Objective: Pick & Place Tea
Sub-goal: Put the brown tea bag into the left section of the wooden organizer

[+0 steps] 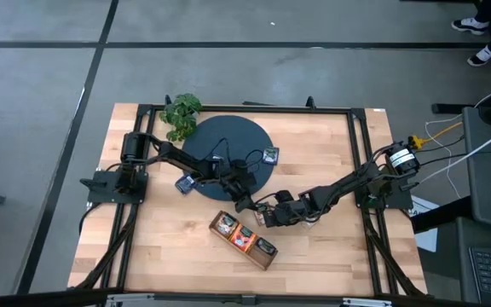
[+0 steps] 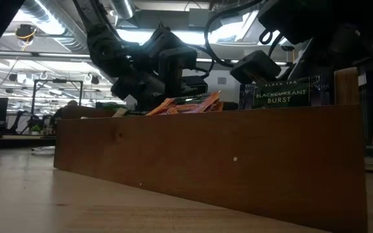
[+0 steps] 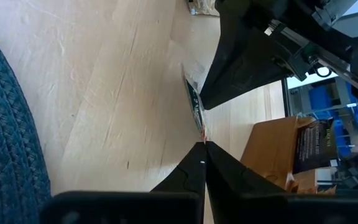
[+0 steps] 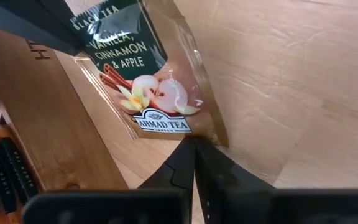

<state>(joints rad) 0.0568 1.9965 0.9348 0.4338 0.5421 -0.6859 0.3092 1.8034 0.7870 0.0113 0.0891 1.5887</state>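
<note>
A beige-green tea sachet point(image 4: 148, 81), printed "Vanilla, Cinnamon & Apple", hangs between my two grippers just beyond the far right long side of the long wooden tray point(image 1: 267, 256). My left gripper point(image 3: 204, 144) comes from the dark round mat's side and is shut on it. My right gripper point(image 4: 194, 142) comes from the table's right and is also shut on it. In the left wrist view the sachet point(image 3: 194, 102) shows edge-on. The tray holds orange sachets point(image 2: 186, 103) and a dark one point(image 2: 280, 96), standing on edge. My left gripper pinches the sachet's end point(image 3: 202, 132) between its two shut fingertips, slanting down from the table's left. The sachet stands on edge, running away from the fingertips. My right gripper's dark fingers point(image 3: 241, 68) are on its other part. My right gripper pinches the sachet's edge below the "Ahmad Tea" label point(image 4: 188, 135) between its two fingertips, slanting steeply down from the table's right. The sachet stands up from the fingers, tilted, and its printed top corner point(image 4: 82, 28) runs under my left gripper's dark finger.
The dark round mat point(image 1: 228, 145) lies at the table's far middle with loose sachets point(image 1: 270, 155) on and beside it point(image 1: 184, 183). A leafy plant point(image 1: 181, 115) stands at the mat's far left. Bare wood lies near the table's front left and far right.
</note>
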